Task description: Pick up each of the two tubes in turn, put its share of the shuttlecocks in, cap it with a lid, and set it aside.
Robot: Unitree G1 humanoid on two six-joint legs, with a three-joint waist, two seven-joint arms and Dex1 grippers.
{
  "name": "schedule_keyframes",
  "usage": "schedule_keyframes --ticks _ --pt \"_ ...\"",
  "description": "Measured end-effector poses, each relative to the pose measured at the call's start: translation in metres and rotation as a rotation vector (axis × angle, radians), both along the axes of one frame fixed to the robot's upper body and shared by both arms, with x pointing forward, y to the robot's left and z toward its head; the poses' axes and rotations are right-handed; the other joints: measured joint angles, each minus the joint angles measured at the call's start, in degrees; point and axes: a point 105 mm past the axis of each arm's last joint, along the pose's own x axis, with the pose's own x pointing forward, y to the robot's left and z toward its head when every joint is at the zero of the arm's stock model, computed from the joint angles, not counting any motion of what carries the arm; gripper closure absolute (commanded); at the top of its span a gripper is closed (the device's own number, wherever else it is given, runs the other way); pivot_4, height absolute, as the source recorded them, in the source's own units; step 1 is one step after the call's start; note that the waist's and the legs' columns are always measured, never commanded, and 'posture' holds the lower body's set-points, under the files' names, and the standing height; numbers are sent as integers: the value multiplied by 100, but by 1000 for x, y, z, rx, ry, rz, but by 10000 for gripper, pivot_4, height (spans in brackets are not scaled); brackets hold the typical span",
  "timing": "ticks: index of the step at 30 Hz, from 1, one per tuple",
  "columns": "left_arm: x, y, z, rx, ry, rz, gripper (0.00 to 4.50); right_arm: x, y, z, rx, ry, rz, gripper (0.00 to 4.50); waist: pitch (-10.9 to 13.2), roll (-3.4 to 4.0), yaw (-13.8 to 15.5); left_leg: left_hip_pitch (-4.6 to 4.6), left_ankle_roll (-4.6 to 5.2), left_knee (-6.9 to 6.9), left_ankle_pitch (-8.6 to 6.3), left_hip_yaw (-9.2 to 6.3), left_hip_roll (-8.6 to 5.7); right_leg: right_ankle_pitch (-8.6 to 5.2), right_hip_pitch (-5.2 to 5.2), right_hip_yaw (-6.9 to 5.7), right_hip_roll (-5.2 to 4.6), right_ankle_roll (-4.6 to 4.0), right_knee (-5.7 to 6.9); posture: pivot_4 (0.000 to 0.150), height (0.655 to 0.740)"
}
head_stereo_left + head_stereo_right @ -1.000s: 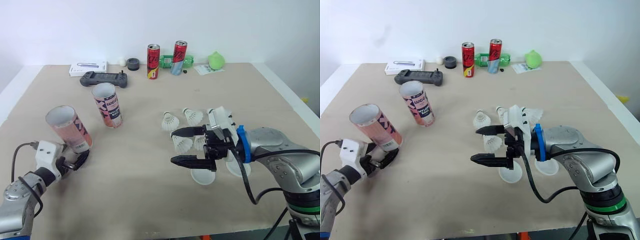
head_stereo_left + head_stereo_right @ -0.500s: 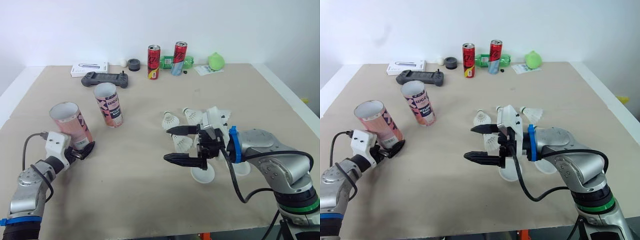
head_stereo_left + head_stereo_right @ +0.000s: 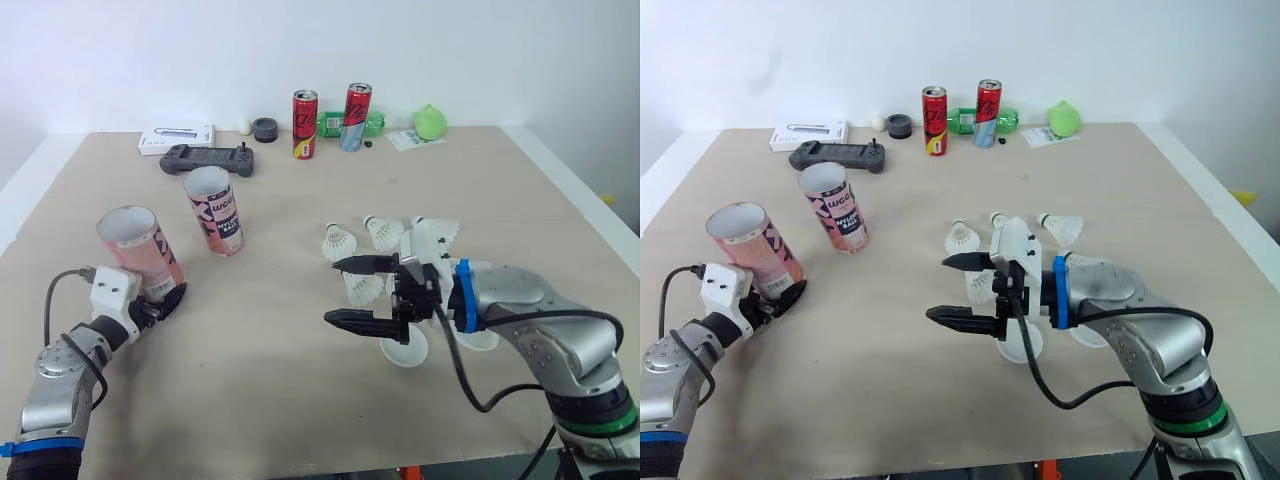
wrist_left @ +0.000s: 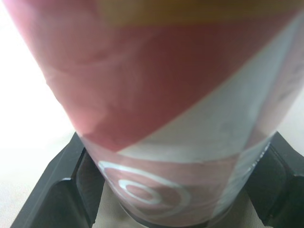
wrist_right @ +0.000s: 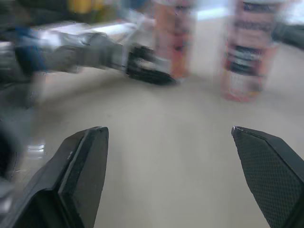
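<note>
The left end effector (image 3: pixel 160 303), at the lower left of the frame, is clamped on the base of a pink-and-white cardboard tube (image 3: pixel 141 251). In the left wrist view its black fingers (image 4: pixel 46 192) press both sides of the tube's lower end. The tube is open at the top and leans toward the left edge. Whether its base touches the tan counter (image 3: pixel 270 400) is hard to say.

The right end effector (image 3: pixel 336 292), just right of centre, is spread wide and holds nothing, one finger above the other.

Just behind it lie white feathered shuttlecocks: one (image 3: pixel 365 288) beside its upper finger, and three more (image 3: pixel 340 243) (image 3: pixel 382 232) (image 3: pixel 436 227) slightly higher in the frame. A translucent white round lid (image 3: pixel 406 351) lies flat under the wrist, and a second lid (image 3: pixel 481 340) shows partly to its right.

A second open tube, printed pink, white and black (image 3: pixel 216 211), stands upright at centre left, apart from the held one.

Along the top of the frame sit a white flat box (image 3: pixel 176 137), a black game controller (image 3: pixel 208 158), two red drink cans (image 3: pixel 305 123) (image 3: pixel 356 117) and a green plastic bottle (image 3: pixel 336 123) lying on its side.
</note>
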Motion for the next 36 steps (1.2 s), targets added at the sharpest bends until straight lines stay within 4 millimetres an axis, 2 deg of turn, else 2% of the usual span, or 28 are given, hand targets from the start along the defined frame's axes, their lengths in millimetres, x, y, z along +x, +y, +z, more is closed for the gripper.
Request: schedule_keyframes --ticks 2,5,10,17,23,24,25,26,27,30,31,33,36 --pt "-10 3 5 154 -46 5 8157 -1 -9 -25 -22 85 -149 0 -2 -5 -10 -4 -5 -10 -2 4 2 -2 -10 3 -2 1 0 1500 7400" --pt "-18 2 10 293 -78 -8 8157 -8 -10 -40 -35 162 -215 0 1 -2 -12 -5 -8 -17 -4 6 2 -7 -14 4 -2 5 0 1500 7400" --pt "-19 -6 18 470 -126 -50 8157 -8 -7 -45 1 188 -335 0 -5 -16 -10 -4 -9 -12 -4 6 2 -11 -12 3 -4 -4 -2 1500 7400" --pt "-11 -13 26 603 -189 -49 8157 24 -4 -44 78 180 -513 0 -2 -21 -13 -6 -9 -14 -2 11 6 -2 -17 -1 -6 -8 -5 1500 7400" --pt "-6 -14 37 701 -227 -40 8157 37 0 -52 108 210 -583 0 -3 -22 -12 -10 -22 -23 -15 8 6 -15 -18 -2 -4 14 -4 1500 7400" --pt "-6 -13 38 710 -228 -41 9450 38 1 -52 113 216 -585 5243 -2 -21 -12 -10 -22 -26 -16 8 6 -16 -20 -3 -3 14 -4 1500 7400" --pt "-6 -13 39 718 -229 -42 9450 38 2 -54 113 220 -588 8077 -2 -21 -12 -10 -21 -29 -17 8 6 -18 -20 -3 -3 11 -4 1500 7400" --pt "-6 -13 38 721 -228 -41 9450 39 2 -54 112 220 -595 14387 -2 -21 -12 -11 -21 -29 -18 7 6 -19 -20 -3 -3 10 -4 1500 7400" --pt "-6 -13 38 721 -228 -41 9450 40 2 -55 113 221 -598 18819 -2 -21 -12 -12 -21 -29 -18 5 6 -20 -20 -4 -3 10 -4 1500 7400" --pt "-6 -13 39 721 -229 -43 9450 41 4 -57 127 239 -609 29398 -2 -21 -12 -12 -22 -29 -18 5 6 -20 -20 -4 -3 12 -4 1500 7400" --pt "-6 -13 39 721 -230 -44 9450 42 4 -58 129 244 -614 36072 -2 -21 -12 -12 -22 -28 -18 5 6 -19 -20 -5 -3 13 -4 1500 7400" --pt "-6 -14 39 721 -234 -48 9450 44 4 -59 132 246 -627 44703 -2 -21 -12 -12 -22 -27 -18 5 6 -17 -20 -5 -3 14 -4 1500 7400" --pt "-7 -16 39 722 -244 -58 9450 45 5 -58 137 243 -630 44703 -2 -21 -13 -12 -22 -26 -18 5 6 -17 -19 -5 -3 13 -4 1500 7400"
